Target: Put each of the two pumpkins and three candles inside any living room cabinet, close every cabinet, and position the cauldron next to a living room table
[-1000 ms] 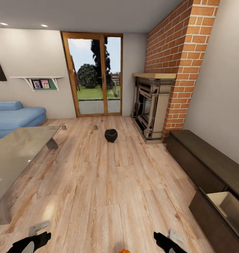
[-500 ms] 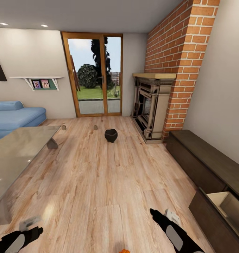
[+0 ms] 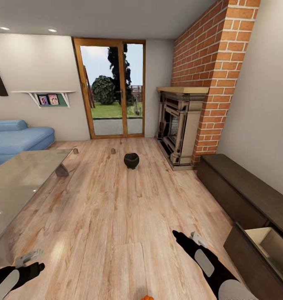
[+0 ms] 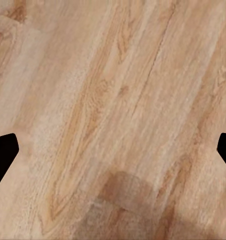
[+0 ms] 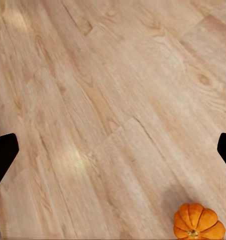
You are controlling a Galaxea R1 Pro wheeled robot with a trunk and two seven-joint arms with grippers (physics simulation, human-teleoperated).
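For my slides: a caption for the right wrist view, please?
Open right gripper above wooden floor, one orange pumpkin nearby.

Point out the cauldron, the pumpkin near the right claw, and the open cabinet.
cauldron (image 3: 131, 160): head view, on its black belly.
pumpkin (image 5: 198, 221): right wrist view, on its orange ribs.
cabinet (image 3: 241, 187): head view, on its dark top.

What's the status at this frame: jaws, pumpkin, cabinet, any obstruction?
Both jaws open, empty. Pumpkin on floor by right gripper, untouched. Cabinet drawer open at right. Cauldron mid-floor, nothing in the way.
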